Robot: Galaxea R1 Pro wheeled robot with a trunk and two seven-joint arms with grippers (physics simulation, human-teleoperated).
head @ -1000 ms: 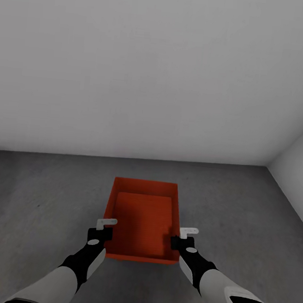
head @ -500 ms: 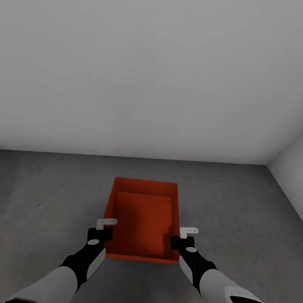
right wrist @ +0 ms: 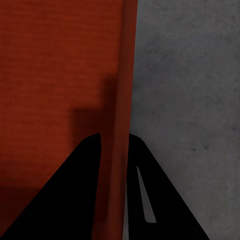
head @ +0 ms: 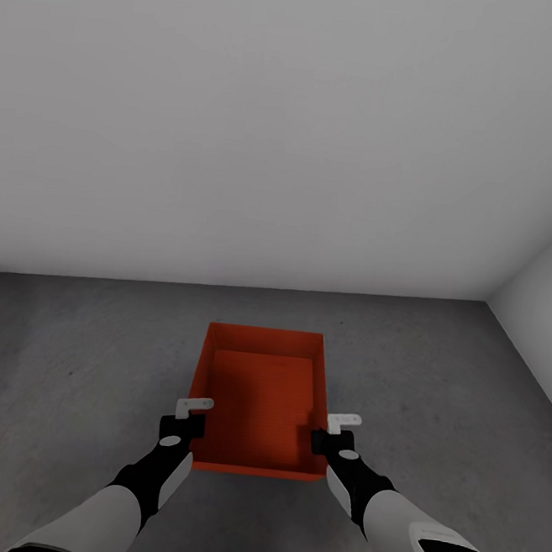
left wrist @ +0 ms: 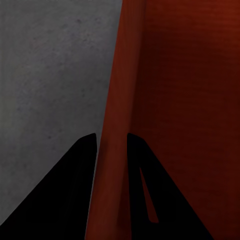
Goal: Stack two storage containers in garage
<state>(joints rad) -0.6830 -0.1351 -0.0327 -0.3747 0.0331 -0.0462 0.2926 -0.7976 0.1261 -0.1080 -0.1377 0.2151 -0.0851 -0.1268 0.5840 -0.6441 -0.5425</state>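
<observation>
Storage container (head: 257, 401) between both grippers, over dark grey floor (head: 65, 357) near white wall. Left gripper (left wrist: 111, 142) pinches its left wall; right gripper (right wrist: 114, 141) pinches right wall.

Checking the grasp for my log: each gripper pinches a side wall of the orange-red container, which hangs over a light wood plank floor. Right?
Not quite. The floor under the container is dark grey and concrete-like, not light wood planks; the head view shows it. The rest holds: the left gripper and right gripper each have fingers either side of a side wall.
</observation>
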